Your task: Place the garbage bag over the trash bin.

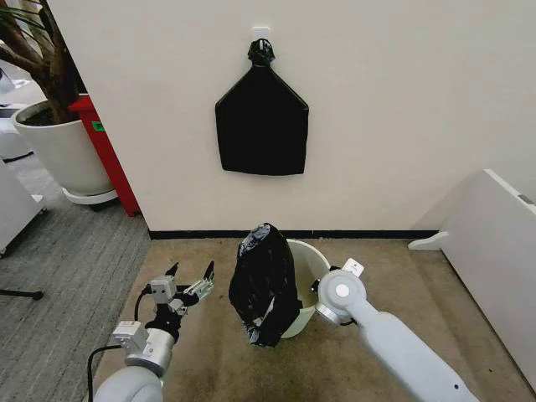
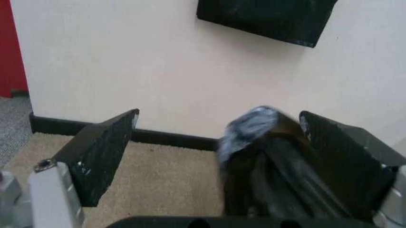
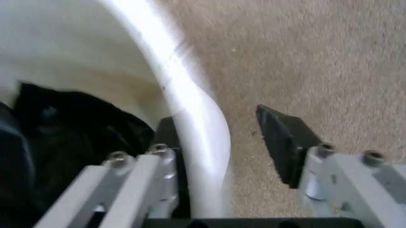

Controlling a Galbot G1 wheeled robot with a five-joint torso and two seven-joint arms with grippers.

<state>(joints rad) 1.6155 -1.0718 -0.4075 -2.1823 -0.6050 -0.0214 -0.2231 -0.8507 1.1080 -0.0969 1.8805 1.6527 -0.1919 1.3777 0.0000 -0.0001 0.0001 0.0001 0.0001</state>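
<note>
Bag [image 1: 265, 280] hangs bunched over the bin's [image 1: 308, 260] near-left rim, part tucked inside, mouth mostly uncovered. My right gripper [image 3: 219, 142] straddles the rim [image 3: 197, 118], fingers spread either side, pinching nothing. My left gripper [image 1: 191, 280] hovers just beside the bag, fingers spread, empty. Risk as I see it: the light bin tips on the carpet [image 1: 402, 276] if I tug, or the slick bag slides off the rim.
</note>
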